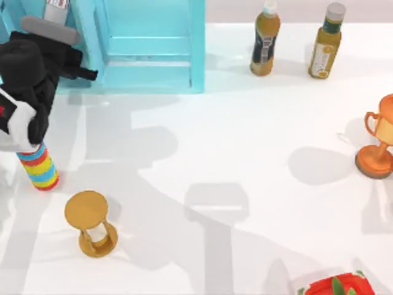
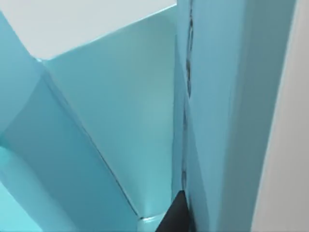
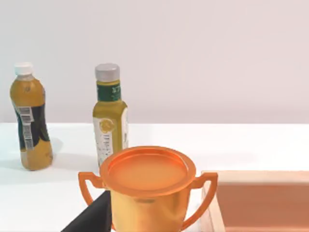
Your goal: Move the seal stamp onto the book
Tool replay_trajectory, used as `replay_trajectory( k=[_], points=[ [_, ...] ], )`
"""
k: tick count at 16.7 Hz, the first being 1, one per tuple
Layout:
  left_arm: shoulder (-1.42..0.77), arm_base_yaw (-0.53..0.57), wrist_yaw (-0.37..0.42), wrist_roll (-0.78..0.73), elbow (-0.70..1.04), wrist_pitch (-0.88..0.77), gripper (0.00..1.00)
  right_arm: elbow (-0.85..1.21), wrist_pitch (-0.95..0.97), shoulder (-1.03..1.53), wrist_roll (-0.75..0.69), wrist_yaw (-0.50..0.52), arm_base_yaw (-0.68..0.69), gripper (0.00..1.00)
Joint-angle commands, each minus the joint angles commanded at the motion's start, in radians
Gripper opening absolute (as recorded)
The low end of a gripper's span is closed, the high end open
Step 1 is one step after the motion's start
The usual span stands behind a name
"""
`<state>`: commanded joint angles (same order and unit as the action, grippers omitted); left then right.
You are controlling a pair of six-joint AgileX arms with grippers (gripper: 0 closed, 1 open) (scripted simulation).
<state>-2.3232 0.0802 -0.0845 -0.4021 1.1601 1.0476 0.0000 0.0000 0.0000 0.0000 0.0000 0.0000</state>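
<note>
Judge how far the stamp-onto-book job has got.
Done: nothing confirmable yet. In hand: the left gripper is at the turquoise shelf unit, back left of the table, its camera close against teal panels. Left: getting the seal stamp onto the book. The right arm waits by the trophy.

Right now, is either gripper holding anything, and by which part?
Cannot tell. The left arm is at the top view's left, up against the turquoise shelf, its gripper out of sight. The left wrist view shows shelf walls close up, no held thing.
</note>
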Motion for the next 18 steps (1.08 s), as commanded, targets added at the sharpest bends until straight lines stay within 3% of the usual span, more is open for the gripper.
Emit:
replay_trajectory(
  k=[10, 18],
  points=[
    [0.048, -0.001, -0.001, -0.013, -0.037, -0.053, 0.00, 0.000, 0.000, 0.000, 0.000, 0.000, 0.000, 1.00],
    [0.542, 0.019, -0.013, 0.021, -0.295, -0.416, 0.00, 0.000, 0.000, 0.000, 0.000, 0.000, 0.000, 1.00]
  ],
)
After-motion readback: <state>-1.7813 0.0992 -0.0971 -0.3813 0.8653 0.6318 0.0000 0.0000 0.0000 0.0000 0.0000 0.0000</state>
